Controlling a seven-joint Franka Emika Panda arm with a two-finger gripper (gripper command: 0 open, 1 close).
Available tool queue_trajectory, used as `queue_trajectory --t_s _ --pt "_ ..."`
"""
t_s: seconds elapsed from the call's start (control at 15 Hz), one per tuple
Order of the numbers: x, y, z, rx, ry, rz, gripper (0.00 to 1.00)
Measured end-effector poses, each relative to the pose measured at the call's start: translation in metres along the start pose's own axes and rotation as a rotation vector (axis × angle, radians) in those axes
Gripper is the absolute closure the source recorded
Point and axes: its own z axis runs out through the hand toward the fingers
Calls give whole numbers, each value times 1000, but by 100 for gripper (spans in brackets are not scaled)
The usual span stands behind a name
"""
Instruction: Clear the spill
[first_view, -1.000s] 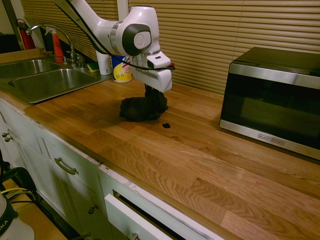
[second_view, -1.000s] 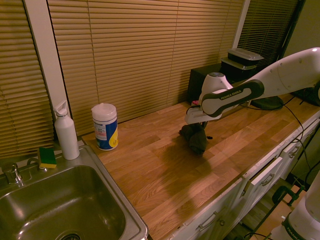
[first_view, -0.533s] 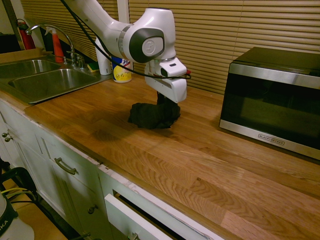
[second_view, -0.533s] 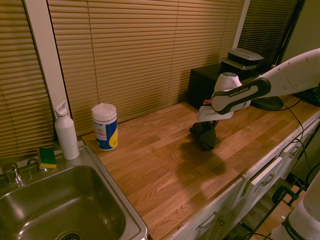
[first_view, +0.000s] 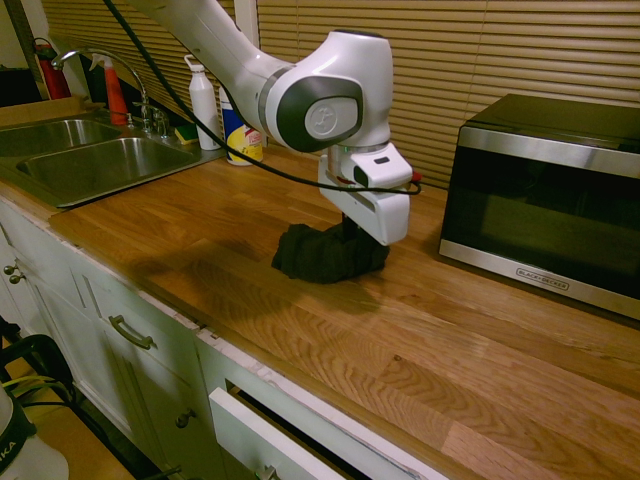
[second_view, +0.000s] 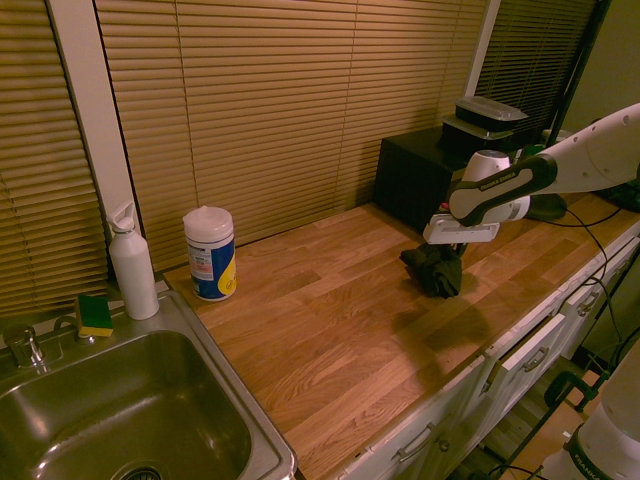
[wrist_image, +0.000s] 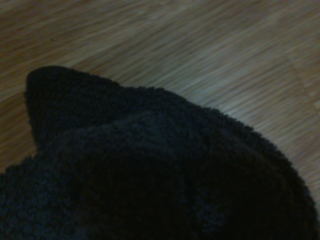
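Observation:
A crumpled dark grey-black cloth (first_view: 328, 253) lies bunched on the wooden countertop (first_view: 200, 215), to the left of the microwave. My gripper (first_view: 352, 230) presses down into the top of the cloth and is shut on it. From the other side the cloth (second_view: 437, 270) hangs under the gripper (second_view: 446, 250) and touches the wood. Up close in the wrist view, the cloth (wrist_image: 150, 170) fills the lower part of the picture over bare wood (wrist_image: 200, 50). The spill is hidden: no dark blotch shows on the wood around the cloth.
A microwave (first_view: 545, 195) stands close to the right of the cloth. At the far end are a steel sink (first_view: 90, 160), a wipes canister (second_view: 210, 253), a white bottle (second_view: 132, 262) and a sponge (second_view: 95, 315). The counter's front edge (first_view: 250, 355) runs near the cloth.
The gripper dragged the cloth across the counter toward the microwave, over the spot where a small dark blotch lay. That blotch no longer shows.

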Motion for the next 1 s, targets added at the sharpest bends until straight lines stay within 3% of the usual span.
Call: queue_trajectory --t_s 0.4,1.0 --pt "-29 -17 -12 20 5 -73 100" --pt "-191 -62 -47 35 13 -276 100"
